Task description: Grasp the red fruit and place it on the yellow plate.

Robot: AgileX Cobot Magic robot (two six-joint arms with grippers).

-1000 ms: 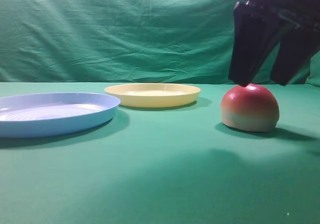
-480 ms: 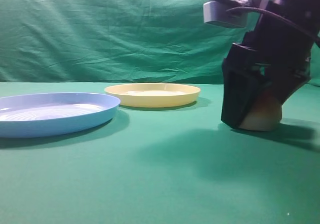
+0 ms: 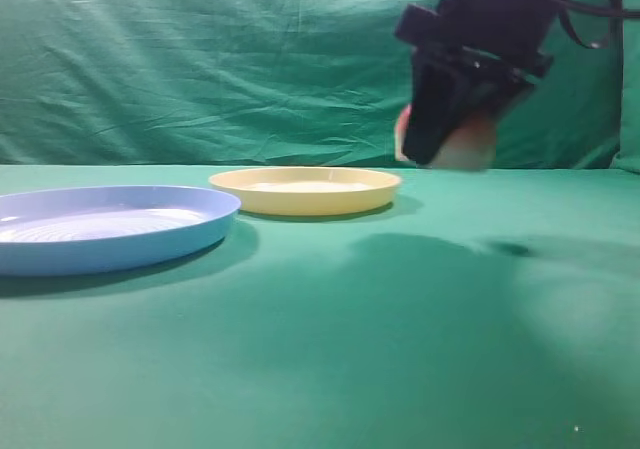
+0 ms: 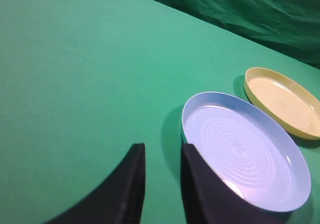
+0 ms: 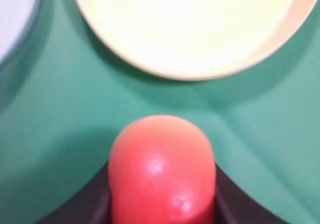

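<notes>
The red fruit hangs in the air, well above the green cloth, with my right gripper shut on it. In the right wrist view the red fruit sits between the two dark fingers, its red dome facing the camera. The yellow plate lies on the cloth just left of and below the fruit. Seen from the right wrist, the yellow plate lies ahead and bare. My left gripper hovers open beside the blue plate, holding nothing.
A larger light-blue plate lies at the left, next to the yellow one, and shows in the left wrist view. Green cloth covers the table and a green curtain hangs behind it.
My right gripper came down over the fruit, shut on it, then lifted it off the cloth and carried it left toward the yellow plate.
</notes>
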